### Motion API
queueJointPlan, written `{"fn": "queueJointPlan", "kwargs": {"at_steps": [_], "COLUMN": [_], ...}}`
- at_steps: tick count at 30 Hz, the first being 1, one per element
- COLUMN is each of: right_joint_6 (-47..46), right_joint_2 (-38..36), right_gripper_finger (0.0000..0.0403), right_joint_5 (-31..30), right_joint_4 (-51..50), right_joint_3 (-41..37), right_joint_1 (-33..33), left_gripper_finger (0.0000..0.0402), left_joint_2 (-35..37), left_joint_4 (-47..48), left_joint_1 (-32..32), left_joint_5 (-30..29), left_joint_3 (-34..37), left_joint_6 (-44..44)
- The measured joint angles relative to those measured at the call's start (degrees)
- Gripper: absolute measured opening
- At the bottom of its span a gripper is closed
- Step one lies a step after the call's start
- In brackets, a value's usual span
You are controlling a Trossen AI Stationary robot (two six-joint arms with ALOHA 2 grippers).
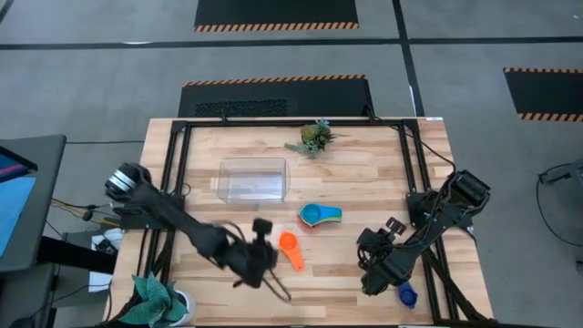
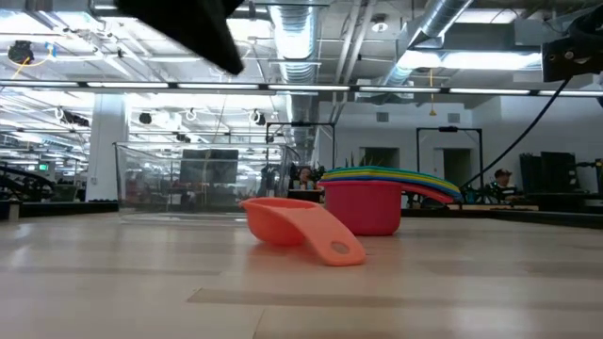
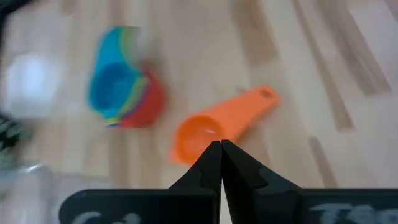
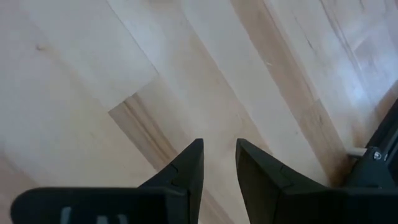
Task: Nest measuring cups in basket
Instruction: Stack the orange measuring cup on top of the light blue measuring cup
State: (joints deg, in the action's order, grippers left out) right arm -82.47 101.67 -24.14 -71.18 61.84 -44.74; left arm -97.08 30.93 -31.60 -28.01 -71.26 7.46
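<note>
Bench (image 1: 364,173) as I see it from above: clear basket (image 1: 253,179) at centre, nested cups (image 1: 319,216) at its four o'clock, orange cup (image 1: 291,248) below. Left gripper (image 3: 221,149), pressed together, empty, hovers beside the orange cup. Right gripper (image 4: 219,155) spread, empty.

overhead, straight down on whole table (image 1: 364,164); low, level across tabletop; wrists, close above wood. orange cup (image 1: 290,248) shared by overhead, low, left wrist.
</note>
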Motion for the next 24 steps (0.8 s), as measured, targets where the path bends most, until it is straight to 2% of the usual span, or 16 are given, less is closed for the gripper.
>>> {"fn": "queueJointPlan", "kwargs": {"at_steps": [4,10,16,24], "right_joint_6": [0.3,0.3,0.5,0.4], "right_joint_2": [0.0,0.0,0.0,0.0], "right_gripper_finger": [0.0116,0.0116,0.0116,0.0116], "right_joint_5": [0.1,0.1,0.1,0.1], "right_joint_4": [-0.1,0.1,0.7,1.0], "right_joint_3": [0.0,0.0,0.0,0.0], "right_joint_1": [-0.4,-1.2,-1.8,-1.8], "left_gripper_finger": [0.0000,0.0000,0.0000,0.0000], "left_joint_2": [-5.6,-10.4,-14.7,-14.8], "left_joint_4": [3.6,11.8,12.9,12.4], "left_joint_1": [0.1,4.2,7.6,8.2], "left_joint_5": [3.6,3.3,4.9,8.6], "left_joint_3": [-4.3,-11.1,-12.0,-12.0], "left_joint_6": [-3.3,-5.8,-12.0,-14.4]}}
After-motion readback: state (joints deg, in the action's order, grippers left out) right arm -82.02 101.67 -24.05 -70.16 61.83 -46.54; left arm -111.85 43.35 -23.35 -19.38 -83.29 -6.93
